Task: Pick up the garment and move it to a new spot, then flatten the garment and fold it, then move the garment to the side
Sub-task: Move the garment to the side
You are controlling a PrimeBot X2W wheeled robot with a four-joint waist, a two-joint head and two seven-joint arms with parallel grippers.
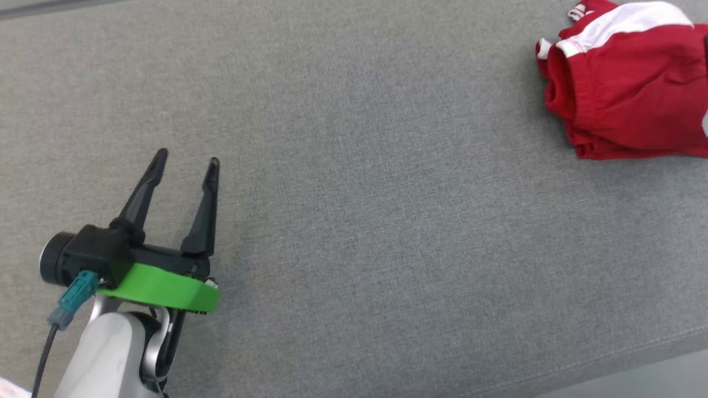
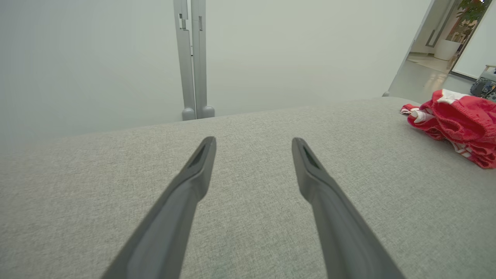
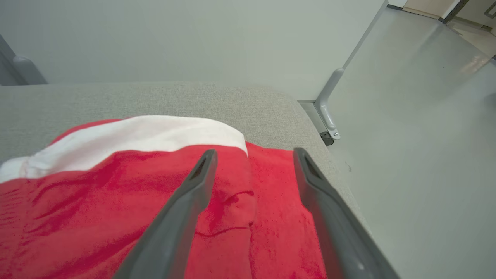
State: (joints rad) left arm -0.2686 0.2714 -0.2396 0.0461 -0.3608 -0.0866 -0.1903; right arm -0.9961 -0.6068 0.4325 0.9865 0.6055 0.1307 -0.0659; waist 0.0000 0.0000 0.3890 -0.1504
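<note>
Red cloth with a white band (image 1: 625, 22), the garment (image 1: 625, 83) lies at 2 o'clock in the head view, doubled over into a compact but uneven bundle. It sits at the far side of the grey upholstered surface (image 1: 354, 193) and runs off the frame edge. The wide middle of the surface is bare.

The left gripper (image 1: 188, 156) sits at 8 o'clock in that view, well apart from the garment. Its two dark fingers are spread wide over bare fabric and hold nothing. It is still moving, low over the surface.

In its own wrist view the right gripper (image 3: 254, 151) hangs directly over the red cloth, fingers parted wide, with no fold pinched between them. The cloth beneath lies slack, with a small crease between the fingers. The surface's corner is close at 2 o'clock and the pale floor (image 3: 418, 116) lies beyond at 3 o'clock.

Assessment: the bundle's position near the edge fits the final step, moving it aside. The spread fingers above it suggest a set-down rather than a grasp. Whether the fold is acceptable cannot be confirmed, as the outline is ragged. One risk is noted: the garment is close to the drop-off.
</note>
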